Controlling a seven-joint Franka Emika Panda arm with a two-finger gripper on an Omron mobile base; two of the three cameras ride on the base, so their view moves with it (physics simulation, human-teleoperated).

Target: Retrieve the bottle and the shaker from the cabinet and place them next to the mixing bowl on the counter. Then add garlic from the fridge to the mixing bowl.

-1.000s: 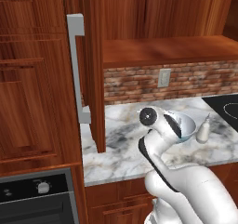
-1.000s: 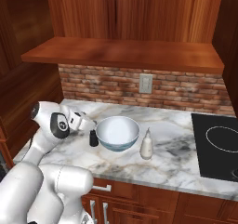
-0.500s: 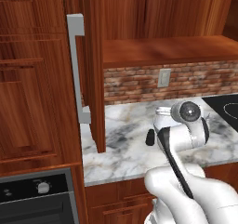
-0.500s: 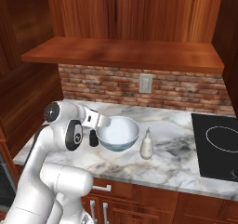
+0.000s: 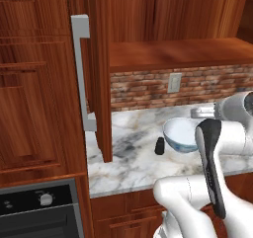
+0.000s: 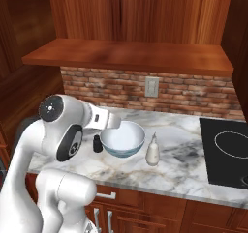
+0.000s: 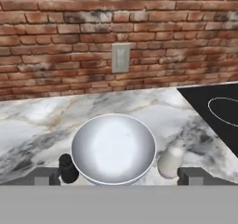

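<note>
**Bowl flanked by shaker and bottle, hand spread wide above**

Left base view: the cabinet door (image 5: pixel 101 79) stands swung open, its grey bar handle (image 5: pixel 81 71) facing the camera. On the marble worktop (image 5: pixel 131 163) sits the bowl (image 5: pixel 180 135), with the dark shaker (image 5: pixel 159 146) just beside it on the door side. The white arm (image 5: pixel 217 153) crosses in front and covers the bowl's right side.

Right base view: the bowl (image 6: pixel 122 138) sits mid-worktop (image 6: pixel 184 164). The shaker (image 6: pixel 98 143) stands upright just to one side, the cream bottle (image 6: pixel 153 150) upright just to the other, nearer the black hob (image 6: pixel 227 152). The arm's wrist reaches over toward the bowl's rim.

Hand view: the hand (image 7: pixel 119 177) looks down at the bowl (image 7: pixel 113 148), and its fingertips (image 7: pixel 46 176) stand far apart at the bottom corners, holding nothing. The shaker (image 7: pixel 68 168) sits beside one tip, the bottle (image 7: pixel 170 160) beside the other. Brick wall and a socket (image 7: pixel 121 57) lie behind.
</note>
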